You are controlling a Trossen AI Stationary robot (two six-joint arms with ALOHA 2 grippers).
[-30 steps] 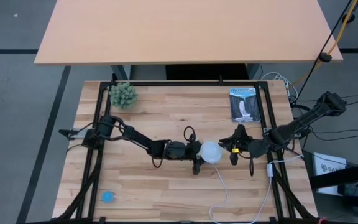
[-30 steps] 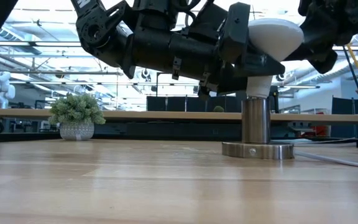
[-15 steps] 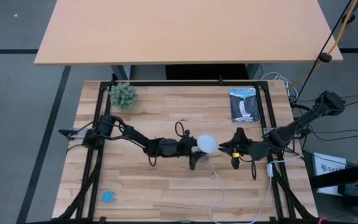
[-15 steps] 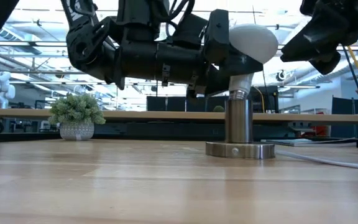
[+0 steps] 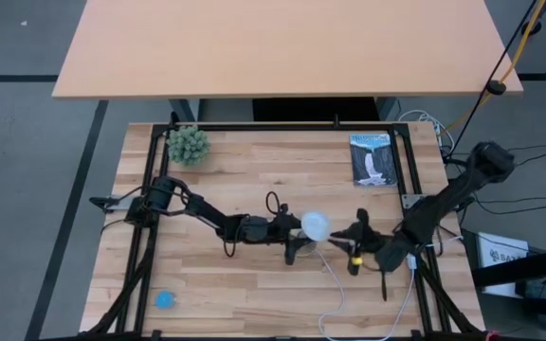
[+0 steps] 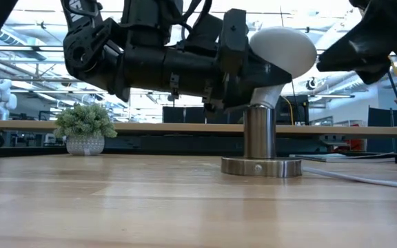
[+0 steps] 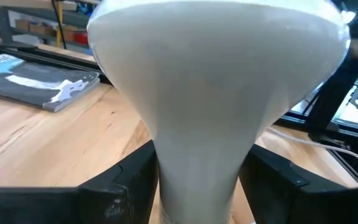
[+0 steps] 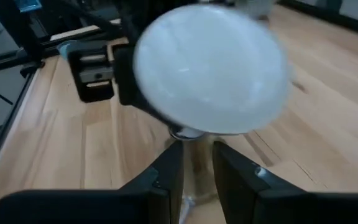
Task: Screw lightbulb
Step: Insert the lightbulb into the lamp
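The lightbulb (image 6: 282, 47) is a smooth matte white form — a rounded dome that narrows cone-like toward its base — and it sits tilted on top of a polished metal socket (image 6: 260, 141), a plain cylinder rising from a flat round disc foot on the wooden table (image 6: 185, 207); in the high view the lightbulb (image 5: 315, 224) lies near the middle of the table, slightly toward the front edge. The left gripper (image 5: 301, 232) reaches in from the left and grasps the lightbulb at its narrow neck, its two dark, blocky fingers (image 7: 120, 183) pressed to either side of the white cone; the left wrist view fills with the bulb's satin surface. The right gripper (image 5: 354, 248) is just beside the bulb on its right, not touching it; its dark fingers (image 8: 166, 180) stand a little apart with nothing between them, framing the socket's glossy stem beyond. A thin white cord (image 5: 335, 279) curls from the socket toward the front edge of the light-grained plank table; a small bushy green plant (image 5: 188, 144) in a pale textured pot stands at the far left corner, a flat dark book (image 5: 372, 159) lies at the far right, and a small blue round thing (image 5: 164, 299) sits near the front left corner.
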